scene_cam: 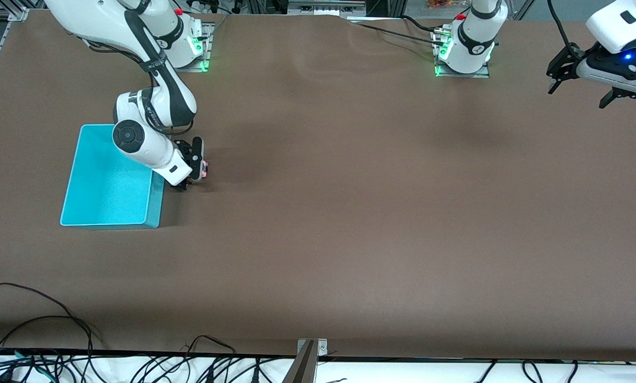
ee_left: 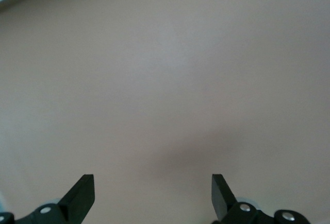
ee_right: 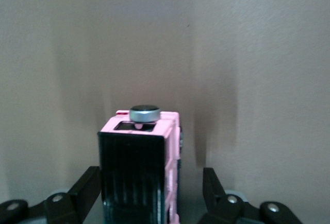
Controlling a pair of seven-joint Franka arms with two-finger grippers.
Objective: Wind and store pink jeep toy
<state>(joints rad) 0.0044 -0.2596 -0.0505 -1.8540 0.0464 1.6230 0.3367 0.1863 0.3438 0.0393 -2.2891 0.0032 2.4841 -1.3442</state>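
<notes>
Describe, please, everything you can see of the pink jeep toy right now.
The pink jeep toy is a small boxy car with a glossy, plastic-looking pink body, a ribbed black roof and a round silver-grey knob at one end. It sits between the right gripper's open fingers, beside the turquoise bin; contact with the fingers cannot be told.

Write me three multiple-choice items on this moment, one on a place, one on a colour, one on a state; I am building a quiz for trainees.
1. The pink jeep toy is:
A. in the bin
B. on the table beside the bin
C. under the left gripper

2. The bin is:
A. turquoise
B. red
C. white

3. The left gripper is:
A. shut on the jeep
B. shut on nothing
C. open

Answers:
1 B: the jeep sits between the right gripper fingers, next to the bin wall.
2 A: its walls and floor are turquoise.
3 C: its fingers stand wide apart over bare table.
</notes>
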